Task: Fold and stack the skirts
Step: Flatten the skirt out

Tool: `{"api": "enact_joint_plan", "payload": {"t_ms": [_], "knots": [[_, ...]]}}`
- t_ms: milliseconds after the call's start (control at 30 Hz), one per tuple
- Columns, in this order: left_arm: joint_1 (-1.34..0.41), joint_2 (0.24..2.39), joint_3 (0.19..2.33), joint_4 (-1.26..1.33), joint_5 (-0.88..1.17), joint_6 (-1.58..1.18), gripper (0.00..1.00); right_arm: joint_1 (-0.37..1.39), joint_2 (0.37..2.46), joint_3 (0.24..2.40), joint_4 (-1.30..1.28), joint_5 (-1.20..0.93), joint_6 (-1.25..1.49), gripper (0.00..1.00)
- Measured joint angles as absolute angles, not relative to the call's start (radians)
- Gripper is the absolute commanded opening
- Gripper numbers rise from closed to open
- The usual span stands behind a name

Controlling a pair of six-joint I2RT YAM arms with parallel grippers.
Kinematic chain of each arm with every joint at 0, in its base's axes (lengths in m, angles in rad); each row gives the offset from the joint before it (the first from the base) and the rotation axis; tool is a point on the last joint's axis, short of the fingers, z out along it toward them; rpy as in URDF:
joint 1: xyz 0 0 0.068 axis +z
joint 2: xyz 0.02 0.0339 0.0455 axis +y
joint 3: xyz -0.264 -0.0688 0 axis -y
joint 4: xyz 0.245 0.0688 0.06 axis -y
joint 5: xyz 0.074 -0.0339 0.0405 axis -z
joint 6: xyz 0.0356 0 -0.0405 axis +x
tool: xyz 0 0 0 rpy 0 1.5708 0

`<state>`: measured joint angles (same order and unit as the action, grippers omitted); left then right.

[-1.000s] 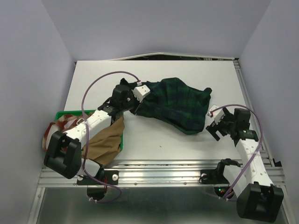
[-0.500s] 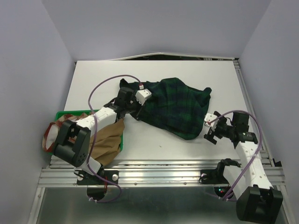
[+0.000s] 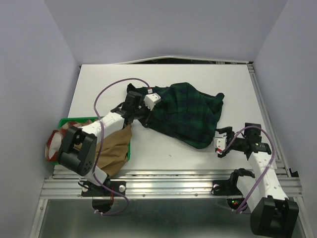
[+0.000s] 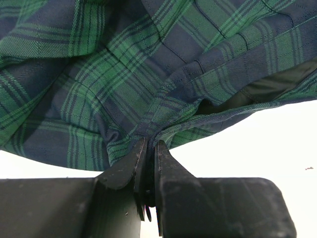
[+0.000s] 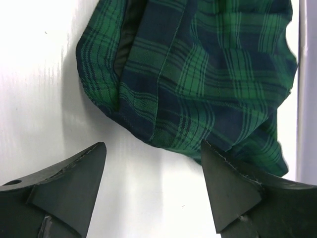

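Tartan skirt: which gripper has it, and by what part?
The left gripper is shut on the tartan skirt, pinching a bunched fold at its left edge. The right gripper is open by its near corner, holding nothing.

No text, label, brand, number or sign can be read in any view.
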<state>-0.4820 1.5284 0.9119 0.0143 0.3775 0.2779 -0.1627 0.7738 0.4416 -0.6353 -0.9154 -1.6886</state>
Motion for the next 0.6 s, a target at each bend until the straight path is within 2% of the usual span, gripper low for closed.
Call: {"api": "enact_joint_plan", "payload": {"t_ms": [233,333,533,600], "knots": [[-0.482,1.542,0.920,0.011,0.382,0.259,0.00,-0.154,0.823,0.424,-0.650,-0.958,-1.906,0.72],[-0.481,1.544,0.923,0.008,0.385,0.257,0.00,-0.144,0.856,0.424,-0.652,-0.970,-1.942,0.70],[-0.474,1.568,0.940,0.006,0.389,0.251,0.00,-0.121,0.957,0.427,-0.675,-0.977,-1.971,0.61],[-0.470,1.574,0.945,0.004,0.390,0.248,0.00,-0.102,0.988,0.431,-0.681,-0.975,-1.975,0.49]]}}
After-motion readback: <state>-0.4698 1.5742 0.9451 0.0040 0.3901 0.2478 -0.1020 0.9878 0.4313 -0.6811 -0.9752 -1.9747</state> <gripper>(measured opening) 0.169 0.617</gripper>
